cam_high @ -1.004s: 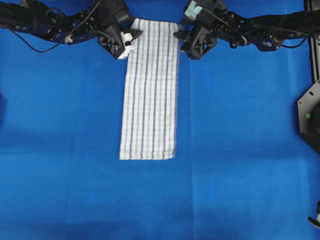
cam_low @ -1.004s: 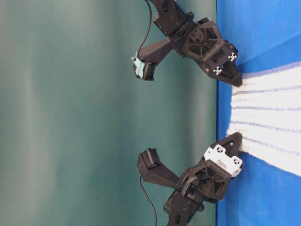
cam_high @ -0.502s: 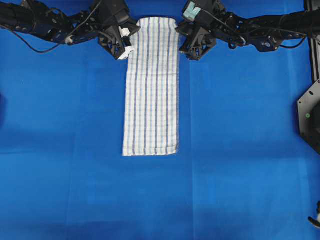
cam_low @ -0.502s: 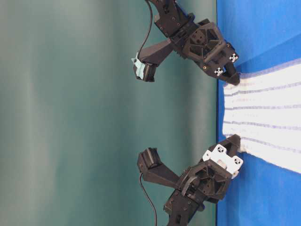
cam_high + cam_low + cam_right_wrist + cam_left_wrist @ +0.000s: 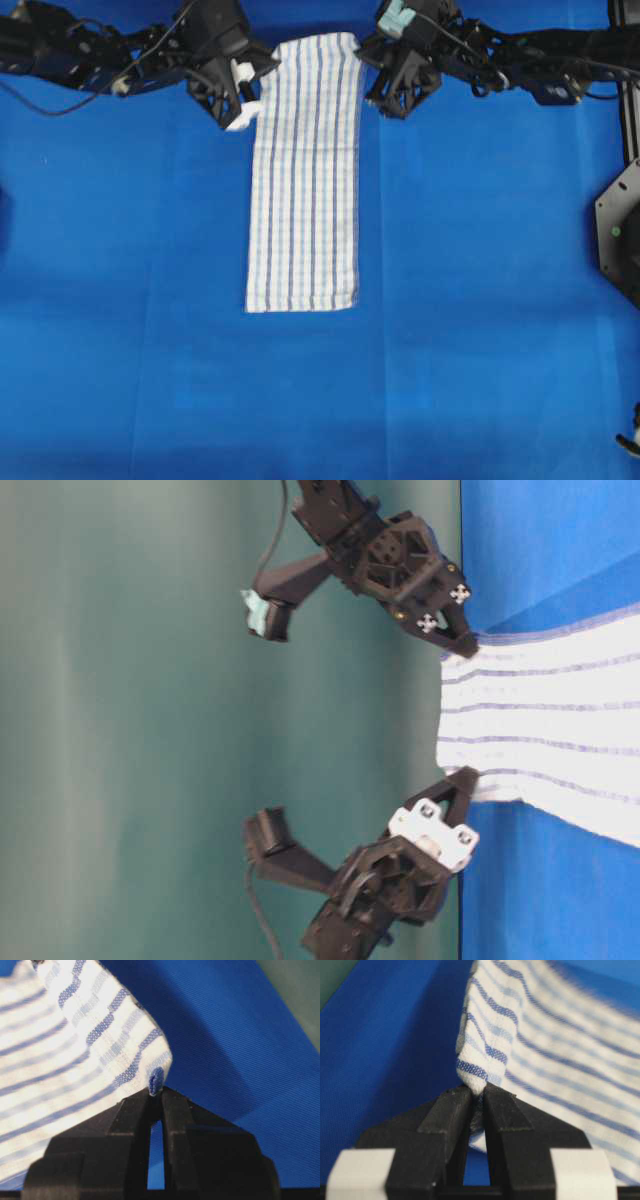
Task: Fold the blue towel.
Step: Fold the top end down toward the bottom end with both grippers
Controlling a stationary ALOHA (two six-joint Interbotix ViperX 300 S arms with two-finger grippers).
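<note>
Gripping the far end of the towel (image 5: pixel 303 170), both hands were clamped on its two top corners. Left hand (image 5: pixel 247 96) pinched the left corner, fingers (image 5: pixel 451 1115) squeezed narrow with striped cloth bunched up between them, clear in the left wrist view. Right hand (image 5: pixel 375 88) pinched the right corner the same way, fingers (image 5: pixel 175 1110) nearly together on a small blue hem tip poking out above them.

Towel was a long narrow strip, white with thin light-blue and darker blue stripes, running lengthwise down the middle of the blue worktop (image 5: pixel 480 330). Near end lay flat, squared off, edges straight. Far end was raised off the cover, seen in the table-level view: the cloth (image 5: pixel 550 720) curved up from the surface to the two hands and sagged a little between them. Left hand (image 5: pixel 462 783) had a white plate on its side; right hand (image 5: pixel 462 640) had small white markers.

Both arms came in from the top corners of the overhead view, left arm from the left, right arm from the right, cables trailing. A black bracket (image 5: pixel 620 235) sat at the right edge of the worktop, well apart from the towel.
</note>
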